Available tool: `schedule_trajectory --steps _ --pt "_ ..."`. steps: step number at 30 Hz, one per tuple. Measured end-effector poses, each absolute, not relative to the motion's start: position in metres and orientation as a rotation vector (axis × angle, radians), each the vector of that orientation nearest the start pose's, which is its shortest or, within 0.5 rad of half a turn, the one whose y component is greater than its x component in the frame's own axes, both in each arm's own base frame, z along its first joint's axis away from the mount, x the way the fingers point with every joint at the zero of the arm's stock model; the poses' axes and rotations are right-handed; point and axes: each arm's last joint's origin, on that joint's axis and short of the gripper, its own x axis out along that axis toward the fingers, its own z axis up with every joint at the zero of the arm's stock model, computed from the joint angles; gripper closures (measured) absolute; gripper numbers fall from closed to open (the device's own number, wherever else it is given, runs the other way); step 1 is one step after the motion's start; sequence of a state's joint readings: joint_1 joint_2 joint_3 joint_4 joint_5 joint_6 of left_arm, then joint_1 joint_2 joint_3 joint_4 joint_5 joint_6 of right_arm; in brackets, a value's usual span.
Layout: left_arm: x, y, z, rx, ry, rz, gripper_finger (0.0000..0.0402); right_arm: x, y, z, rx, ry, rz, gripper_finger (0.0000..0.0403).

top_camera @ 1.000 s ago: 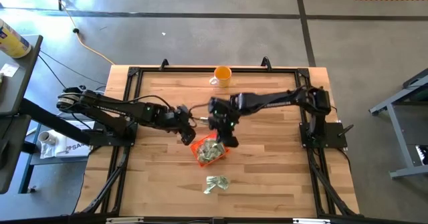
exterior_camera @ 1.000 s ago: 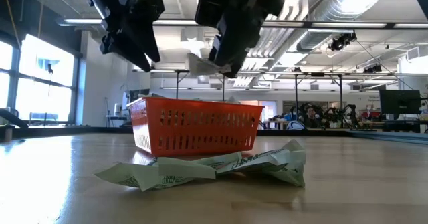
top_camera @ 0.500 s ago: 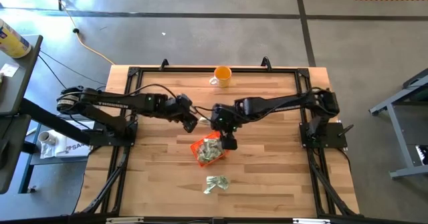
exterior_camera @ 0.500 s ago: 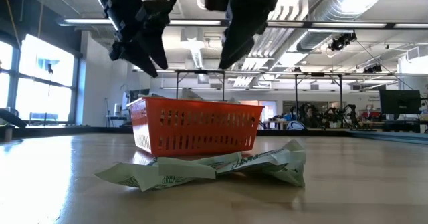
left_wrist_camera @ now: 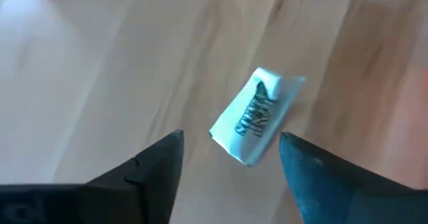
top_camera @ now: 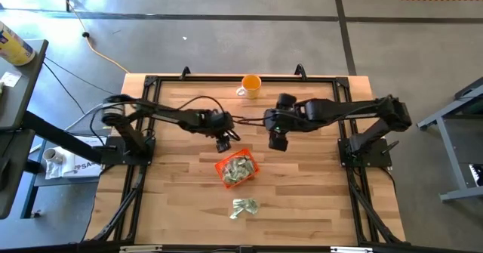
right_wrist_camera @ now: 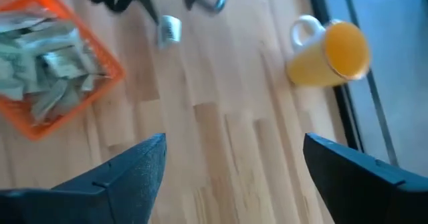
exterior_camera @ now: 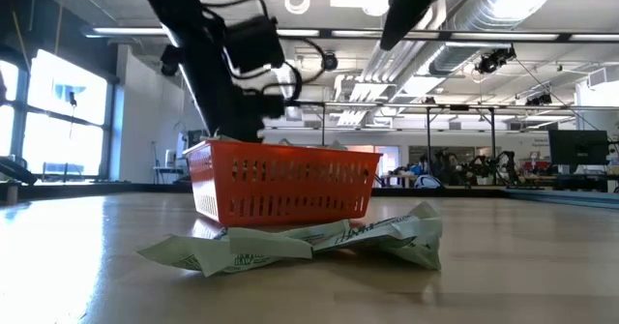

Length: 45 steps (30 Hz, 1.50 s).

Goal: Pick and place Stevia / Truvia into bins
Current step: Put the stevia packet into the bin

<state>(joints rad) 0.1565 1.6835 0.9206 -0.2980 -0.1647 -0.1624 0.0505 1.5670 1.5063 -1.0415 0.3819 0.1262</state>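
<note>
The orange tray [top_camera: 236, 170] sits mid-table, filled with pale green Stevia sachets [right_wrist_camera: 41, 63]. A few more sachets [top_camera: 244, 207] lie in a heap on the wood nearer the front edge. One single sachet [left_wrist_camera: 257, 115] lies flat on the table just beyond the tray's far side. My left gripper [top_camera: 223, 145] hangs low over it, open, with its fingers [left_wrist_camera: 157, 164] on either side and short of it. My right gripper [top_camera: 277, 143] is open and holds nothing, raised above the table to the right of the tray's far corner.
An orange mug [top_camera: 250, 84] with a white handle stands near the far edge, behind both grippers. A black frame [top_camera: 151, 83] borders the tabletop. Bare wood lies to the left and right of the tray.
My right gripper, which held a sachet above the tray, has opened, let it go, risen and drawn back toward the table's right and far side. My left gripper has swung toward the right and sunk toward the table behind the tray, over the single sachet.
</note>
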Motion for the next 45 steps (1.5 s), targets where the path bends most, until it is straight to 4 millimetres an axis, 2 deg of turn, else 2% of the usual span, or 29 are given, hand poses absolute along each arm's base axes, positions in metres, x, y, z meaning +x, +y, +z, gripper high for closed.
schedule_trajectory --steps 3,6,10,14,19,20,21,24,27,30,33,35,37,41,45 --pt "0.315 0.061 0.142 -0.095 1.100 0.318 0.0098 0.306 0.004 0.331 -0.089 1.043 -0.424 0.0062" --pt "0.319 0.067 0.138 -0.079 1.093 0.230 0.0084 0.307 0.004 0.329 -0.051 1.043 -0.450 0.0064" --pt "0.322 0.076 0.131 -0.070 1.086 0.154 0.0100 0.310 0.003 0.325 -0.049 1.046 -0.490 0.0065" --pt "0.322 0.083 0.124 -0.071 1.092 0.096 0.0179 0.308 -0.001 0.322 -0.035 1.081 -0.519 0.0064" --pt "0.319 0.086 0.128 -0.097 1.094 0.103 0.0340 0.304 -0.001 0.320 -0.016 1.129 -0.534 0.0075" --pt "0.318 0.085 0.131 -0.112 1.094 0.107 0.0363 0.303 0.000 0.320 -0.022 1.134 -0.534 0.0079" --pt "0.316 0.084 0.133 -0.142 1.095 0.113 0.0366 0.302 0.001 0.320 -0.031 1.140 -0.538 0.0082" --pt "0.309 0.077 0.145 -0.331 1.089 0.105 0.0357 0.301 0.003 0.317 -0.032 1.133 -0.587 0.0091" --pt "0.309 0.063 0.178 -0.462 0.961 0.054 0.0343 0.295 0.007 0.304 -0.009 1.135 -0.616 0.0098" --pt "0.304 0.036 0.215 -0.481 0.837 -0.017 0.0364 0.285 0.014 0.281 0.054 1.148 -0.579 0.0102" --pt "0.301 0.001 0.240 -0.461 0.745 -0.127 0.0365 0.274 0.022 0.250 0.160 1.154 -0.509 0.0104" --pt "0.300 -0.022 0.239 -0.441 0.772 -0.147 0.0364 0.269 0.027 0.232 0.228 1.127 -0.465 0.0104" --pt "0.299 -0.043 0.226 -0.418 0.845 -0.084 0.0347 0.268 0.032 0.222 0.296 1.081 -0.428 0.0104" --pt "0.302 -0.072 0.211 -0.411 0.831 0.091 0.0261 0.276 0.049 0.218 0.354 1.007 -0.275 0.0103" --pt "0.301 -0.083 0.210 -0.455 0.801 0.161 0.0170 0.284 0.070 0.220 0.203 0.958 -0.110 0.0103"
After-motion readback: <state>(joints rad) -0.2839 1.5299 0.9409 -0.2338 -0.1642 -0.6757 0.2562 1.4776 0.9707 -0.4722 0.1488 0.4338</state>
